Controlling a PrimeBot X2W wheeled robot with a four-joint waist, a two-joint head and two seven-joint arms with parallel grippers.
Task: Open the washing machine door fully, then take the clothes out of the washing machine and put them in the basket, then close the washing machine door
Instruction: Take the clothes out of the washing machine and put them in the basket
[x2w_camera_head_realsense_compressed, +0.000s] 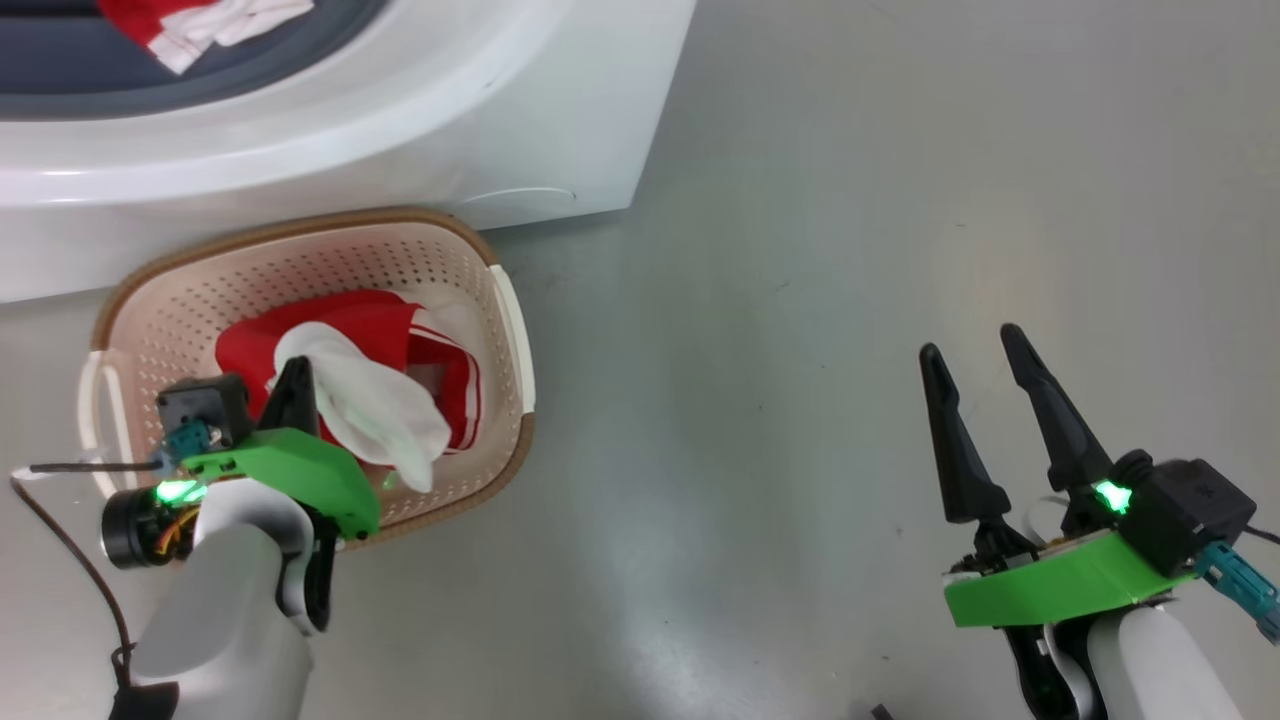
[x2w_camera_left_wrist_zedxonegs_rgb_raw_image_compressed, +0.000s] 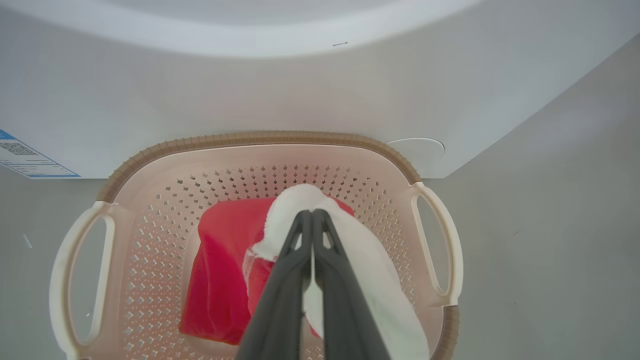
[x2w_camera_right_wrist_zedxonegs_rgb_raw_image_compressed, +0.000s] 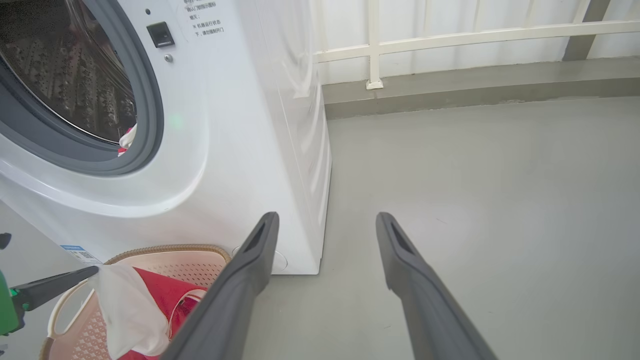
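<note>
The cream basket (x2w_camera_head_realsense_compressed: 300, 225) (x2w_camera_left_wrist_zedxonegs_rgb_raw_image_compressed: 250, 137) (x2w_camera_right_wrist_zedxonegs_rgb_raw_image_compressed: 170, 248) stands on the floor against the white washing machine (x2w_camera_head_realsense_compressed: 500, 120) (x2w_camera_left_wrist_zedxonegs_rgb_raw_image_compressed: 300, 90) (x2w_camera_right_wrist_zedxonegs_rgb_raw_image_compressed: 240, 125). A red garment (x2w_camera_head_realsense_compressed: 360, 320) (x2w_camera_left_wrist_zedxonegs_rgb_raw_image_compressed: 220, 265) lies in it. My left gripper (x2w_camera_head_realsense_compressed: 295, 385) (x2w_camera_left_wrist_zedxonegs_rgb_raw_image_compressed: 312, 215) hangs just above the basket, shut on a white and red garment (x2w_camera_head_realsense_compressed: 380, 410) (x2w_camera_left_wrist_zedxonegs_rgb_raw_image_compressed: 370, 270) (x2w_camera_right_wrist_zedxonegs_rgb_raw_image_compressed: 125, 310) that droops into it. More clothes (x2w_camera_head_realsense_compressed: 200, 25) (x2w_camera_right_wrist_zedxonegs_rgb_raw_image_compressed: 127, 140) lie at the drum's mouth. My right gripper (x2w_camera_head_realsense_compressed: 970, 342) (x2w_camera_right_wrist_zedxonegs_rgb_raw_image_compressed: 326, 217) is open, holding nothing, over bare floor to the right. The washing machine door is out of view.
The grey rubber ring (x2w_camera_right_wrist_zedxonegs_rgb_raw_image_compressed: 145, 100) frames the uncovered steel drum (x2w_camera_right_wrist_zedxonegs_rgb_raw_image_compressed: 65, 75). A blue label (x2w_camera_left_wrist_zedxonegs_rgb_raw_image_compressed: 25, 160) sits low on the washer front. A white railing on a raised kerb (x2w_camera_right_wrist_zedxonegs_rgb_raw_image_compressed: 450, 37) bounds the grey floor (x2w_camera_head_realsense_compressed: 850, 200) to the right of the machine.
</note>
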